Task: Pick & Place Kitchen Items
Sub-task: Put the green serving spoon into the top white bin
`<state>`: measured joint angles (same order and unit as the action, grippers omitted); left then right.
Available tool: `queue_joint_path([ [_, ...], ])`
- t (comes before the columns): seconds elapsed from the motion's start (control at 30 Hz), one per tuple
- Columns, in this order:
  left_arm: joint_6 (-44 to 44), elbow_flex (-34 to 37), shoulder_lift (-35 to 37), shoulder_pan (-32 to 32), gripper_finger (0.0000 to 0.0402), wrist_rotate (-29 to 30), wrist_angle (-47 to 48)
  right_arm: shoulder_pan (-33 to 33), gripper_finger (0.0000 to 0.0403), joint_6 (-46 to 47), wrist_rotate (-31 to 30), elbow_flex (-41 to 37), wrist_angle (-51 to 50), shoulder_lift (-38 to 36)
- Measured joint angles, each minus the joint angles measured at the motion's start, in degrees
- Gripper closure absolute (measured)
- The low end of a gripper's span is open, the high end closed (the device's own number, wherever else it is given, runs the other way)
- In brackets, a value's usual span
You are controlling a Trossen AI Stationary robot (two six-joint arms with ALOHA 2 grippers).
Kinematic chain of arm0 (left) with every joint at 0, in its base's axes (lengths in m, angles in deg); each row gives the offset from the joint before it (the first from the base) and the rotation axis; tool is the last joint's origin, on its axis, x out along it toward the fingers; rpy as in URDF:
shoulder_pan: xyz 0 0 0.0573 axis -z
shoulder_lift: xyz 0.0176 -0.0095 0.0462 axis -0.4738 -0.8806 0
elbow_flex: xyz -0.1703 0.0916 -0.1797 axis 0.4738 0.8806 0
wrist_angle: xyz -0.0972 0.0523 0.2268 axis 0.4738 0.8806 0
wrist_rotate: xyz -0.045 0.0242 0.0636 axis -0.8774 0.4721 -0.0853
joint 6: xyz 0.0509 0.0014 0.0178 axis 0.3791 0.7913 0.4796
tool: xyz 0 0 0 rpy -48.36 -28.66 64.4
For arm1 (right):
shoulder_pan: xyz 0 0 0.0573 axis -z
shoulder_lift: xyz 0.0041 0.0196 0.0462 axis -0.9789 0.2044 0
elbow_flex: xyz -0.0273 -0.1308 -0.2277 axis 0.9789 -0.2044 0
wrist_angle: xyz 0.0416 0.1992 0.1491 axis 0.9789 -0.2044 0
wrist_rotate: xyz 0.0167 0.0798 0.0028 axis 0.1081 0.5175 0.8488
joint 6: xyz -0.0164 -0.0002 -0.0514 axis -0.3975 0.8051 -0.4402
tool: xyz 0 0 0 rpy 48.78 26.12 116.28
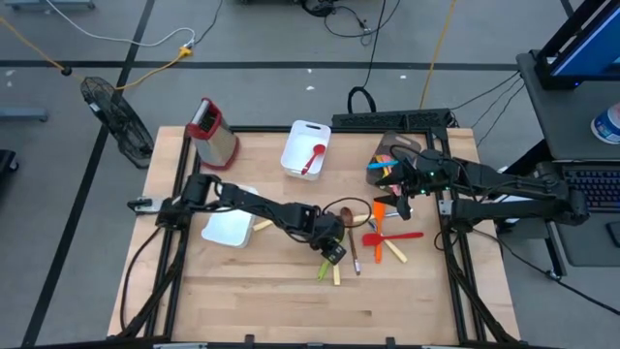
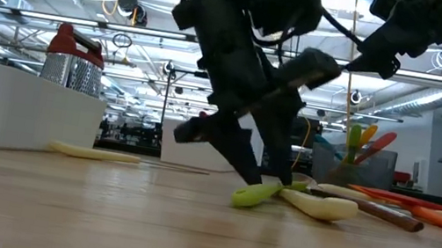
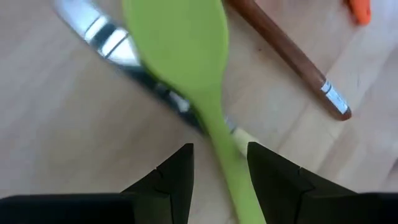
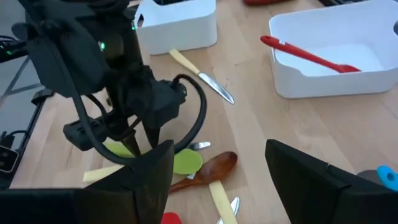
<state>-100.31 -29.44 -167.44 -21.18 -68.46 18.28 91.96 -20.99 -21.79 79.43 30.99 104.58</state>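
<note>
A green spoon [image 3: 186, 37] lies on the table across metal cutlery [image 3: 106, 37], beside a brown wooden spoon [image 3: 292, 56]. My left gripper [image 1: 331, 252] is open and reaches down over the spoon. Its fingers [image 3: 180, 174] stand on either side of the green handle [image 3: 221, 155] with a small gap on each side. In the low view the fingertips reach down to the spoon [image 2: 259, 194]. My right gripper [image 1: 400, 202] is open and empty above the table, near the orange and red spatulas [image 1: 392, 236]. A red spoon [image 1: 314, 158] lies in the far white tray [image 1: 298, 136].
A second white tray [image 1: 229, 231] stands under my left arm, with a cream-handled knife [image 1: 262, 225] beside it. The grater with the red top [image 1: 211, 131] stands at the far left. A holder with several coloured utensils [image 1: 386, 165] stands at the far right. The near half of the table is bare wood.
</note>
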Motion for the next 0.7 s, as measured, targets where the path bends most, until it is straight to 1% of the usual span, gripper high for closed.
queue_joint_path([
  [0.2, -0.68, -0.22, -0.88, 0.79, 0.0250, -0.23, 1.85, 0.00, 0.0156, 0.85, 0.00, 0.00, 0.14, 0.00],
  [0.37, -1.08, -0.27, -0.89, 1.10, 0.0250, 2.65, 5.37, 0.00, 0.0156, 1.04, 0.00, 0.00, 0.49, 0.00],
  [0.47, -0.73, -0.33, -0.97, 1.06, 0.0250, 2.75, 6.99, 0.00, 0.0156, 1.06, -0.02, 0.00, 0.44, 0.00],
  [0.7, 0.23, -0.15, -1.01, 1.39, 0.0250, 4.49, 6.77, 0.00, 0.0156, 1.06, -0.02, 0.00, 0.45, 0.00],
])
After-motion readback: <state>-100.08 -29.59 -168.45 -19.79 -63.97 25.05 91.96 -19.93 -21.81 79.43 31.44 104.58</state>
